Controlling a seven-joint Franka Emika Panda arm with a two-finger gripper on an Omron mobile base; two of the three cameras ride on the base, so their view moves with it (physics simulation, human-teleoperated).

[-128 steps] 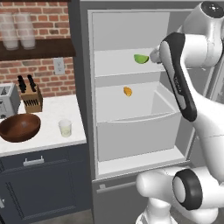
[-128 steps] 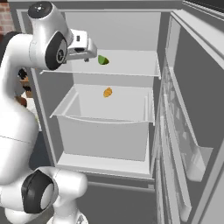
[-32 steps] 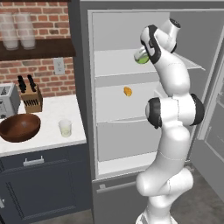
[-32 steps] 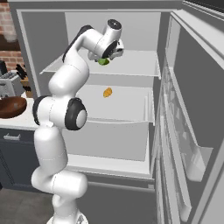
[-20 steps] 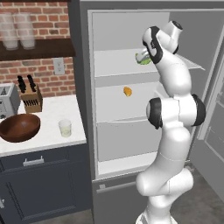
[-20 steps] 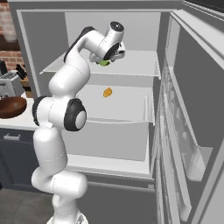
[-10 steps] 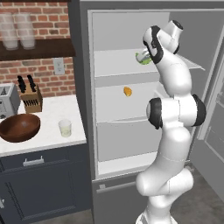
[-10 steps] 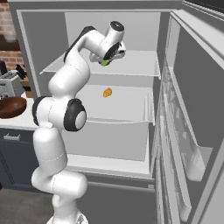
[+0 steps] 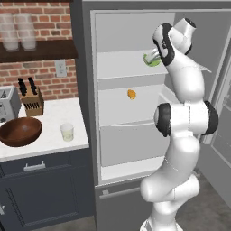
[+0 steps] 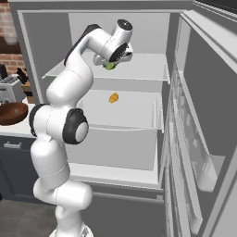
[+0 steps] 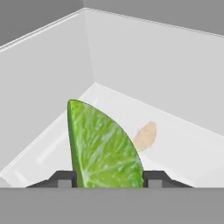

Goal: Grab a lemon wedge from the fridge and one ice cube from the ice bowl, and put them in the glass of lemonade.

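Fingers (image 11: 65, 178) press on both sides of the lemon wedge (image 11: 103, 146), grasping it on the top shelf of the fridge (image 9: 85, 113). I think it is best to lift slowly and pull straight out, so the wedge does not slip. An orange piece (image 9: 131, 94) sits in the drawer below the shelf. On the counter, the glass (image 9: 66, 132) holds pale lemonade, beside the ice bowl (image 9: 19, 131).

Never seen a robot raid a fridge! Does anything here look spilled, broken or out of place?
Nothing stands out. The fridge stands open, the gripper pinches the lemon wedge, and the glass of lemonade stands upright, unspilled.
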